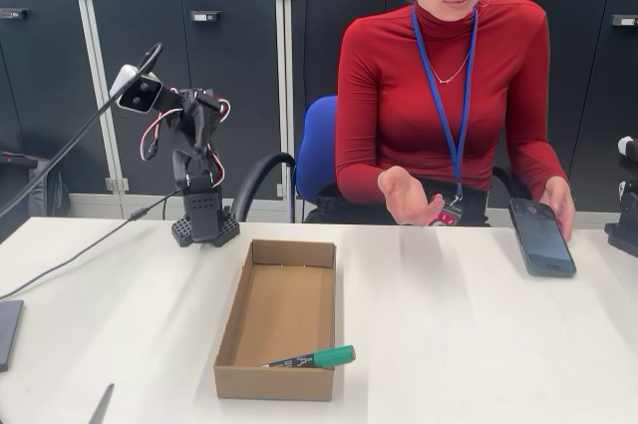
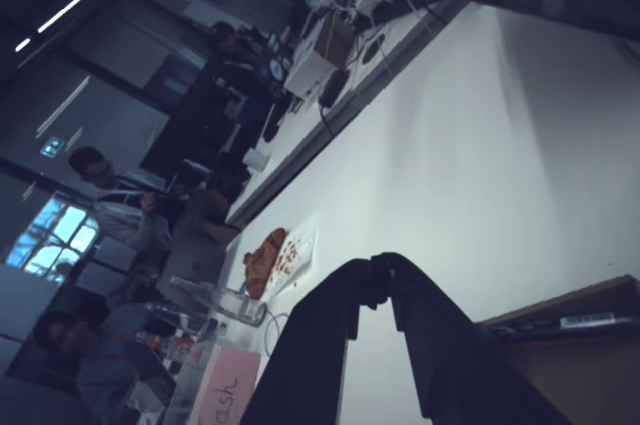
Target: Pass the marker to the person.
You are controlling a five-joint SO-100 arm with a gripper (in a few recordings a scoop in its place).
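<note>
The marker [image 1: 311, 357], green cap and dark barrel, lies at the front right corner of the cardboard box [image 1: 231, 329], its cap poking over the right wall. In the wrist view its barrel [image 2: 592, 321] shows on the box edge [image 2: 560, 365] at lower right. My gripper [image 1: 202, 108] sits folded on the arm at the table's back left, far from the marker; in the wrist view its dark fingers [image 2: 381, 267] meet at the tips, shut on nothing. The person [image 1: 439, 75] in a red turtleneck sits behind the table, one open hand [image 1: 407, 195] held palm up over the far edge.
The person's other hand rests on a phone [image 1: 541, 236] at the table's back right. A thin grey blade-like object [image 1: 102, 404] lies at the front left, a dark flat thing [image 1: 8, 332] at the left edge. A cable [image 1: 70, 259] runs across the left.
</note>
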